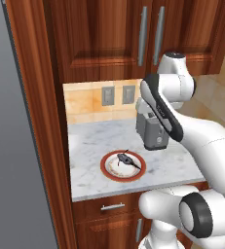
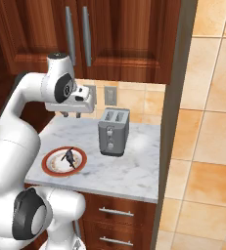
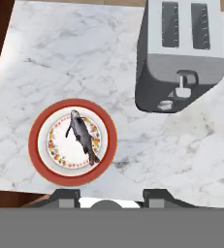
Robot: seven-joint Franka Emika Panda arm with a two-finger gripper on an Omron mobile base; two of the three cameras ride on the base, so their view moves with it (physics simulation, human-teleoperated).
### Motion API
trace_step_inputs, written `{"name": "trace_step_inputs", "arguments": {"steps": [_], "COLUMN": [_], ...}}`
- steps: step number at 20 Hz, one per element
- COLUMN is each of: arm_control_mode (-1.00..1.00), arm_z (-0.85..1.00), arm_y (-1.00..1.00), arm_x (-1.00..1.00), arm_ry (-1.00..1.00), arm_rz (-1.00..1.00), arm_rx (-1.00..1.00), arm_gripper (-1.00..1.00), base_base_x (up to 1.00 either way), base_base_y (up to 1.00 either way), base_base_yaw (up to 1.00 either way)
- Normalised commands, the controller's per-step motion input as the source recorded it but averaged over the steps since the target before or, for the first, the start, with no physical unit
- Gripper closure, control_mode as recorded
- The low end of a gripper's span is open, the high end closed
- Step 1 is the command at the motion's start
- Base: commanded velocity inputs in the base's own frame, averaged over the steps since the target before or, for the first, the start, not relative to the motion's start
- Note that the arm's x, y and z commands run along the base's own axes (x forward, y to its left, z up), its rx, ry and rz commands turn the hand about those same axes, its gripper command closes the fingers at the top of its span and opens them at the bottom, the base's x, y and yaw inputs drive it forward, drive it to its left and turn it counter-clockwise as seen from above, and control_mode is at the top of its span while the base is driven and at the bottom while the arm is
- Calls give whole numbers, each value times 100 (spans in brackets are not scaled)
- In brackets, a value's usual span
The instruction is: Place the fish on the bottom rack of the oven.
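The fish [image 3: 83, 135] is small, slim and dark grey. It lies on a red-rimmed white plate [image 3: 38, 145] near the front edge of the marble counter. The fish [image 1: 127, 160] and plate [image 1: 106, 170] sit left of the toaster, and the fish [image 2: 69, 157] lies below the hand. My gripper [image 2: 70, 115] hangs well above the counter, pointing down, about over the plate's right side. In the hand view my gripper [image 3: 111, 196] is open, its tips wide apart with nothing between them. The oven and its bottom rack are out of view.
A grey two-slot toaster [image 1: 153, 131] [image 2: 113, 131] [image 3: 179, 58] stands on the counter [image 1: 89, 141] right of the plate. Red-brown wall cabinets [image 1: 109, 34] hang above, and a tall wood panel [image 1: 36, 121] bounds the counter's left side. Drawers [image 2: 114, 212] sit below.
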Motion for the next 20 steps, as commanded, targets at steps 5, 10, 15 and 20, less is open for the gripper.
{"name": "trace_step_inputs", "arguments": {"steps": [5,10,15,20], "arm_control_mode": [-100,-100,-100,-100], "arm_z": [-32,-89,-100,-84], "arm_y": [68,51,4,0], "arm_x": [-3,0,27,28], "arm_ry": [14,19,4,-1], "arm_rz": [8,14,14,25], "arm_rx": [0,1,-1,-3], "arm_gripper": [-100,-100,-100,-100], "base_base_x": [0,0,0,0], "base_base_y": [0,0,0,0], "base_base_yaw": [0,0,0,0]}}
